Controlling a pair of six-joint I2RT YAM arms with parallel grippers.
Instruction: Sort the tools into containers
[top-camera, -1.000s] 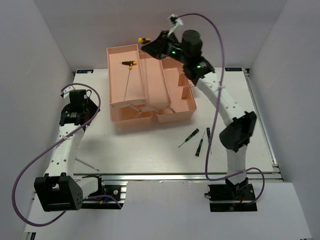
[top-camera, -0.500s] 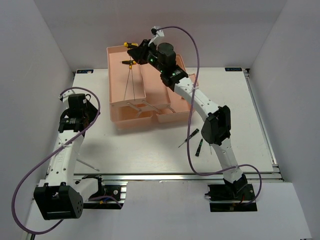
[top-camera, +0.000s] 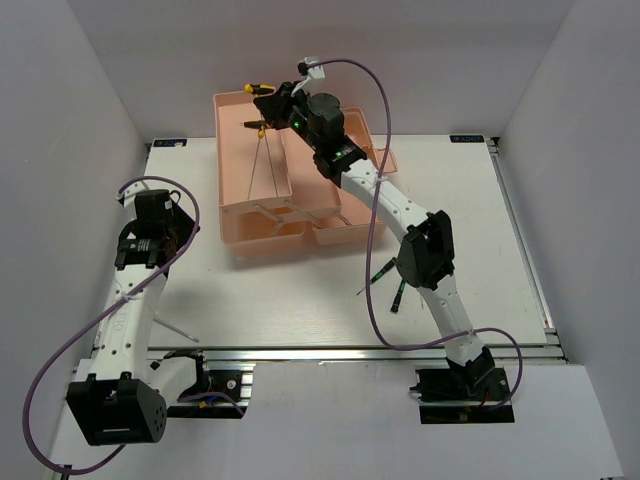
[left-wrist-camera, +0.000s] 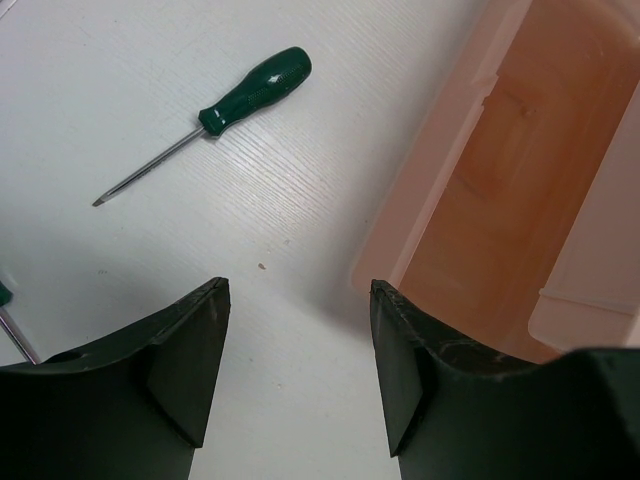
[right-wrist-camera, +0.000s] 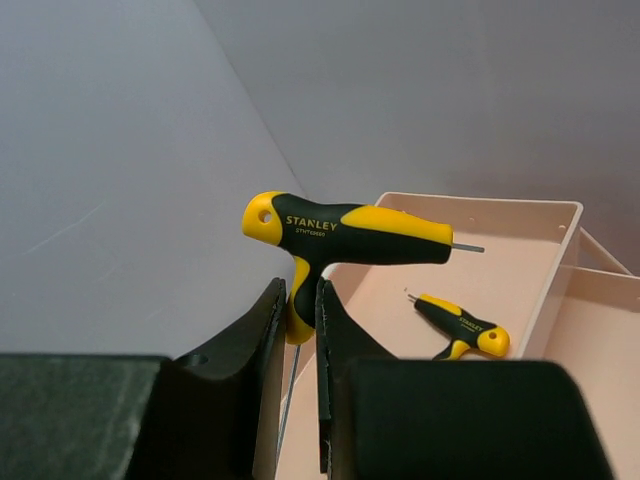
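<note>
Since a second ago the right arm has swung from above the middle of the toolbox's back edge across to its upper-left tray, carrying its tool along, and the left arm has barely shifted. In the overhead view the right gripper (top-camera: 262, 92) hangs over the back of that tray, and its wrist camera shows the right gripper (right-wrist-camera: 298, 300) clamped on the stem just under the handle of a yellow-and-black Stanley T-handle key (right-wrist-camera: 345, 232), held above the tray with its handle level. A second T-handle key (right-wrist-camera: 460, 327) lies on the floor of the same tray, its thin shaft running toward the front in the overhead view. The salmon-pink toolbox (top-camera: 312, 180) sits at upper centre of the white table (top-camera: 300, 310). The left gripper (left-wrist-camera: 298, 295) hovers with fingers spread and nothing between them, just beside a toolbox corner; a larger green-handled screwdriver (left-wrist-camera: 250, 88) lies on the table at upper left of that view. Two small screwdrivers (top-camera: 398, 295) lie on the table right of centre, beside the right arm
</note>
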